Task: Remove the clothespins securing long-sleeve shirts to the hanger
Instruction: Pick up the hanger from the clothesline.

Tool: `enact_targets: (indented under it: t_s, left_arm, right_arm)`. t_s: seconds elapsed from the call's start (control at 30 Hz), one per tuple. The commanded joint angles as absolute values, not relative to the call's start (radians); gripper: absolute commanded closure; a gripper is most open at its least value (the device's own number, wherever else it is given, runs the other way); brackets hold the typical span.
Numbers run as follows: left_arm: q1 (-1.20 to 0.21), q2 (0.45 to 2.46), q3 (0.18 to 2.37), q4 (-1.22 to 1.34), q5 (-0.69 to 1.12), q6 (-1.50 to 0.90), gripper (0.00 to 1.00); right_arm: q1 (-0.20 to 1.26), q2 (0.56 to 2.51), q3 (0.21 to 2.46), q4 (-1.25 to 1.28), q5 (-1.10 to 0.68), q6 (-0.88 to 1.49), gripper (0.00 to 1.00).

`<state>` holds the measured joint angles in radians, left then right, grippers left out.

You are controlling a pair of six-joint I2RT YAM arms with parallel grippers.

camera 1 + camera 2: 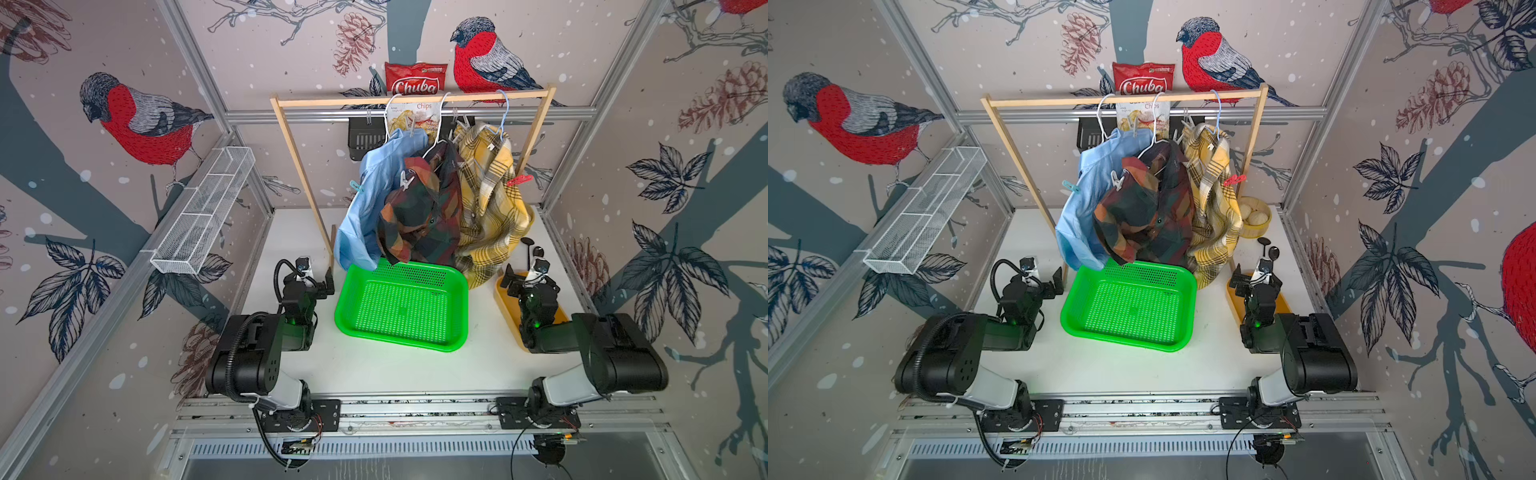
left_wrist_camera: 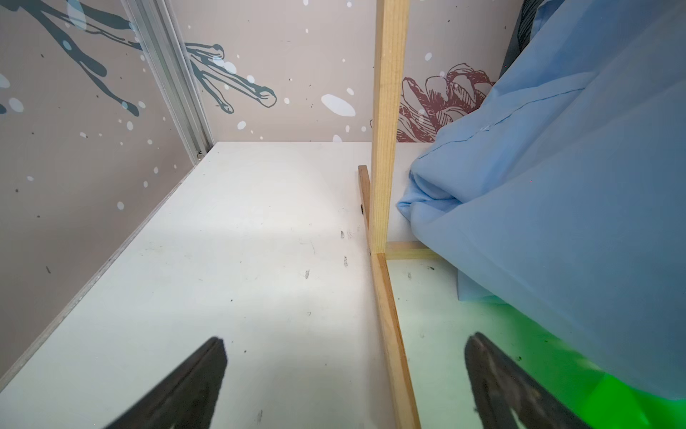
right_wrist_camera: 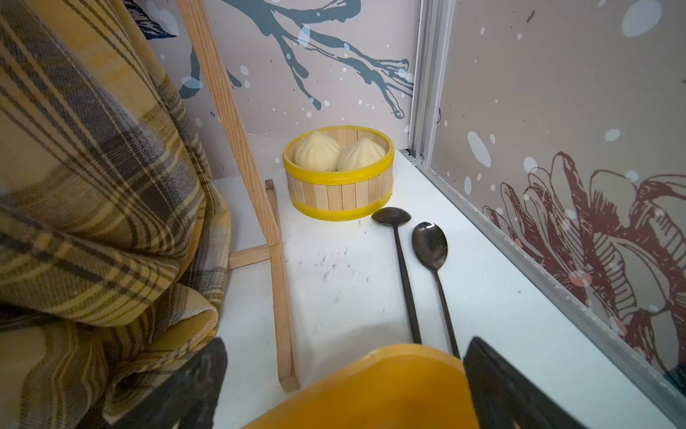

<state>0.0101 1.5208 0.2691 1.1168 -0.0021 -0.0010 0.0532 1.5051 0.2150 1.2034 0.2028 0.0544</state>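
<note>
Presently: wooden rack (image 1: 332,101) carrying long-sleeve shirts (image 1: 419,208); teal clothespin (image 1: 356,186), grey clothespin (image 1: 406,179), red clothespin (image 1: 519,179) clipped on. Hems overhang green basket (image 1: 401,307). Steamer (image 3: 337,193) holds two buns (image 3: 317,150). Left pincer (image 2: 345,338), right pincer (image 3: 347,341): spread wide, gripping nothing.

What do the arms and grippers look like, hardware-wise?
The left arm and right arm are black with bulky rounded joint housings, one pale grey lower link and a green light each. A ribbed black conduit loops along the left arm. The left gripper and right gripper have flat, tapered matte-black fingers.
</note>
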Motion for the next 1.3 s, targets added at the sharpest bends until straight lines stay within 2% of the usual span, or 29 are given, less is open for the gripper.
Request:
enact_targets:
  t_s: [0.0, 0.93, 1.03, 1.1, 1.13, 1.17, 1.27]
  left_arm:
    - [0.006, 1.519, 0.27, 1.173, -0.015, 0.0, 0.01]
    - [0.008, 1.518, 0.272, 1.162, -0.012, -0.005, 0.01]
    - [0.009, 1.516, 0.272, 1.162, -0.011, -0.005, 0.01]
    - [0.006, 1.504, 0.27, 1.16, -0.028, -0.007, 0.01]
    - [0.007, 1.479, 0.29, 1.104, -0.057, -0.021, 0.01]
    - [0.009, 1.444, 0.314, 1.033, -0.082, -0.033, 0.01]
    - [0.012, 1.337, 0.365, 0.857, -0.103, -0.045, 0.01]
  right_arm:
    - [0.04, 1.505, 0.225, 1.221, 0.178, 0.057, 0.0]
    - [0.032, 1.505, 0.227, 1.217, 0.162, 0.06, 0.0]
    - [0.002, 1.501, 0.231, 1.204, 0.115, 0.079, 0.0]
    - [0.025, 1.501, 0.227, 1.221, 0.166, 0.07, 0.0]
    - [0.056, 1.49, 0.23, 1.232, 0.265, 0.064, 0.0]
    - [0.078, 1.457, 0.255, 1.182, 0.337, 0.057, 0.0]
    - [0.083, 1.364, 0.446, 0.76, 0.406, 0.104, 0.0]
